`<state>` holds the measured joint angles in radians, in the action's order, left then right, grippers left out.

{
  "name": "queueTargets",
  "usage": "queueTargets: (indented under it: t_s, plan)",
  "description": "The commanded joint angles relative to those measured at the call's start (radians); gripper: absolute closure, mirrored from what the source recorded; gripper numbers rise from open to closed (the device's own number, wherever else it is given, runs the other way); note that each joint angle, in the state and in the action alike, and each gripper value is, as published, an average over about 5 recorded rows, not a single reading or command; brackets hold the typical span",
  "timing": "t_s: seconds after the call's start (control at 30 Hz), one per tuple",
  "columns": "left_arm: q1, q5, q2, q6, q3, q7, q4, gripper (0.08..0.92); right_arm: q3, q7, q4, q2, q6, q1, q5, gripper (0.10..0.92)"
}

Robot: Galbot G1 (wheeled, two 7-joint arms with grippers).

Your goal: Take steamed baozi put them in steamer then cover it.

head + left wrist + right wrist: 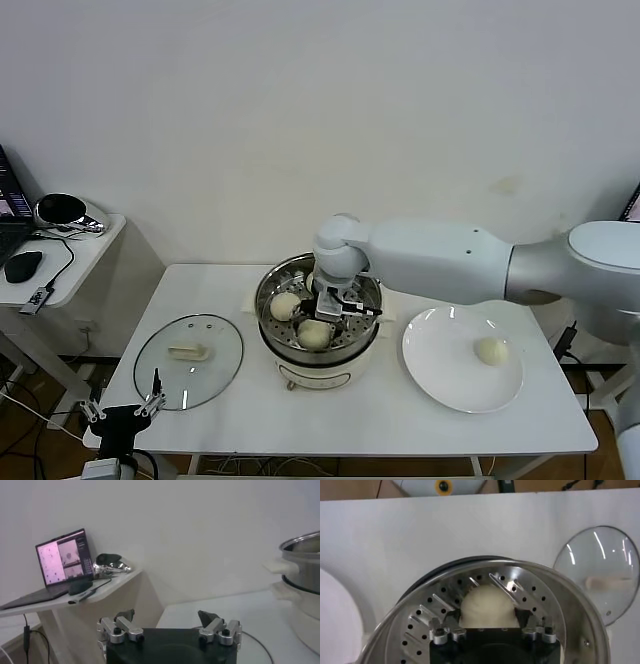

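Note:
The steamer (300, 372) stands mid-table, with three baozi in it (286, 306) (314, 334). My right gripper (336, 304) reaches down into the pot. In the right wrist view it (487, 617) is open around one of these baozi (487, 605), its fingers (451, 619) on either side of the bun, just above the perforated tray (420, 625). A fourth baozi (490, 350) lies on the white plate (450, 385). The glass lid (188, 372) lies flat to the left of the steamer. My left gripper (125, 412) (167, 617) is open and empty, off the table's front left corner.
A side table (85, 255) at the far left carries a laptop (62, 557), a mouse and cables. The wall runs close behind the table. The lid (600, 575) and the plate's edge (335, 615) flank the pot in the right wrist view.

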<state>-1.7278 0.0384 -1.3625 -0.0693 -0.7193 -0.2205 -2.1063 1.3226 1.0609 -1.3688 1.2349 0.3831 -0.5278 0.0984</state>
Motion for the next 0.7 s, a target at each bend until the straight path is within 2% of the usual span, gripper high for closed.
queueTargets:
  t_s: [0.03, 0.13, 0.33, 0.53, 0.7]
  plan:
    - [0.005, 0.001, 0.004, -0.002, 0.002, 0.001, 0.001, 0.177, -0.022, 0.034, -0.011, -0.063, -0.091, -0.126, -0.086, 0.203]
    - [0.008, 0.001, 0.008, -0.002, 0.005, 0.002, 0.001, 0.177, -0.006, 0.044, -0.034, -0.137, -0.228, -0.194, -0.149, 0.203]
    - [0.016, 0.001, 0.019, -0.002, 0.020, 0.002, 0.005, 0.177, 0.078, 0.021, -0.154, -0.343, -0.662, -0.288, -0.332, 0.203]
    - [0.022, 0.001, 0.028, -0.002, 0.034, 0.003, 0.006, 0.177, 0.083, -0.010, -0.250, -0.568, -0.796, -0.246, -0.312, 0.203]
    - [0.029, 0.001, 0.036, -0.003, 0.036, 0.003, 0.004, 0.177, 0.047, -0.023, -0.263, -0.729, -0.823, -0.141, -0.296, 0.203]
